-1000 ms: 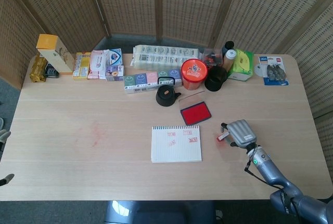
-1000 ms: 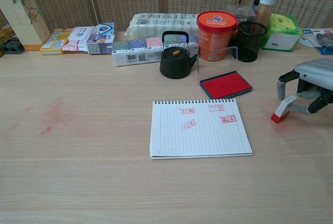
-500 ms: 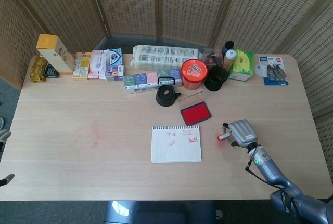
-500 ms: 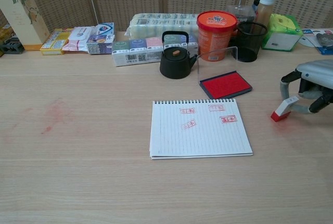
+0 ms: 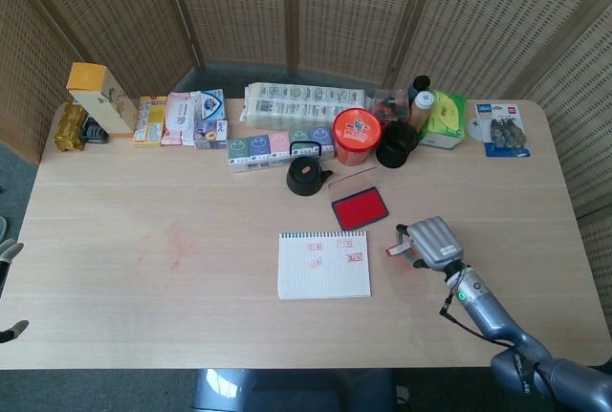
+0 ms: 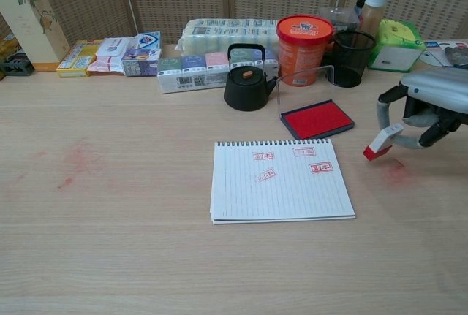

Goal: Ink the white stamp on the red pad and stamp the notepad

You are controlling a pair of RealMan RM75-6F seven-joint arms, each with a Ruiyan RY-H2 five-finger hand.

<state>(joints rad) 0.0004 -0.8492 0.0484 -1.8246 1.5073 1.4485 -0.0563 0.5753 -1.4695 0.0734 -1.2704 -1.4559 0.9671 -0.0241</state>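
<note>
Wood table (image 5: 143, 269), wicker screens behind. Right hand (image 6: 428, 110) pinches white stamp (image 6: 382, 142) in its fingers, red face tilted down-left, clear of table. Red pad (image 6: 317, 119) lies just left & slightly beyond; notepad (image 6: 280, 180) further left, nearer cam. Left hand not visible.

One stamp (image 6: 382, 142), pad (image 6: 317, 119), notepad (image 6: 281, 181).

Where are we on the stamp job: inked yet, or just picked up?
Picked up: the right hand holds the white stamp clear of the table, tilted, beside the red pad, whose lid is open. The notepad already carries four red prints, and a red smear marks the table under the stamp. Left: press on the pad, then stamp the notepad.
</note>
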